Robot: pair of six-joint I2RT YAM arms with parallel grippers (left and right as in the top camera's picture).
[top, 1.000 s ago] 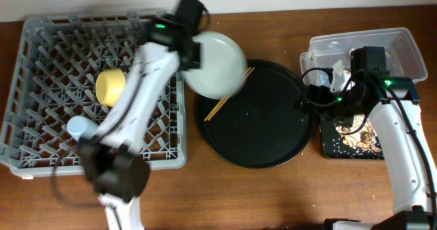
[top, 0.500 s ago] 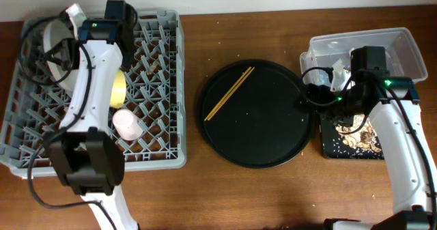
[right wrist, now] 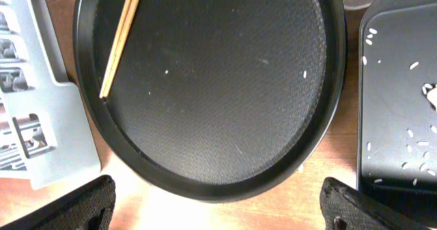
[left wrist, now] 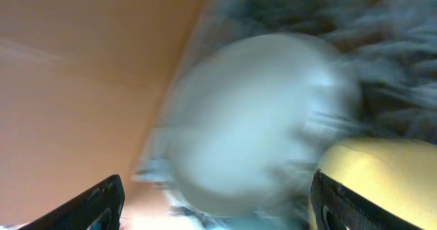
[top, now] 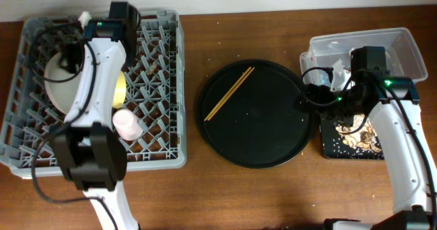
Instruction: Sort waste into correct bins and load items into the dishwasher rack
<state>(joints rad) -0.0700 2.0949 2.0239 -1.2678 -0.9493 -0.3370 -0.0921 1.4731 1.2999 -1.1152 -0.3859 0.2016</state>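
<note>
The pale grey plate [top: 56,88] rests in the back left of the grey dishwasher rack [top: 160,131]. My left gripper [top: 69,55] hovers just above the plate [left wrist: 259,121], open, nothing between its fingers [left wrist: 102,203]. Beside it sit the yellow bowl [top: 121,87] [left wrist: 375,182] and a pink cup [top: 128,125]. Two wooden chopsticks [top: 229,93] [right wrist: 123,39] lie on the round black tray [top: 273,148]. My right gripper [top: 308,97] [right wrist: 218,209] stands open over that tray's right edge. A white part of my right gripper is over the clear tub [top: 403,42]. Tan scraps [top: 360,138] lie in the shallow black tray [top: 328,148].
The round black tray [right wrist: 205,87] fills the table's middle, between the rack corner [right wrist: 34,121] and the shallow black tray [right wrist: 403,107]. Small crumbs dot the wood. The left wrist view is motion-blurred.
My left arm swung the plate from over the round tray into the rack's back left and let it go, jaws opening. The right arm stayed put.
</note>
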